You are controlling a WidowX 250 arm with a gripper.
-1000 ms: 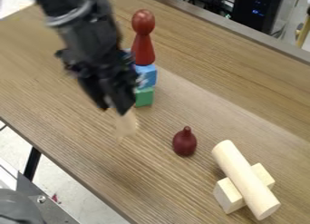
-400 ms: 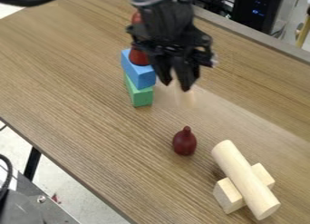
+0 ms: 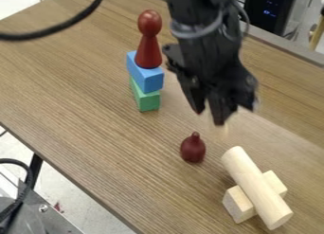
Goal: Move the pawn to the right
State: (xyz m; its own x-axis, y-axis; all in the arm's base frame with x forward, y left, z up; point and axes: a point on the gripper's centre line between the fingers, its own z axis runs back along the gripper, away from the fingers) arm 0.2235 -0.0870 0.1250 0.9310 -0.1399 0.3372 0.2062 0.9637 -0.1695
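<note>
The robot's black fingers close on a pale wooden piece, apparently the pawn of the task, above a wooden bench. The tips stand slightly parted, about the width of what they appear to grip, and the piece juts out beneath them. Its outline is too faint to confirm the shape (a taller red figure, pawn-like itself, stands on a blue block).

The relation that counts is downward: the piece sits directly below the fingers, its long axis seemingly close to upright, so no fresh reach looks necessary. In the camera view it appears up and to the right of a small dark red piece, and just above the upper end of a pale cylinder lying across a wooden block. Whether its foot touches the bench cannot be told. A placement to the right likely calls for lowering it upright, with the cylinder's upper end the obstacle to avoid.
</note>
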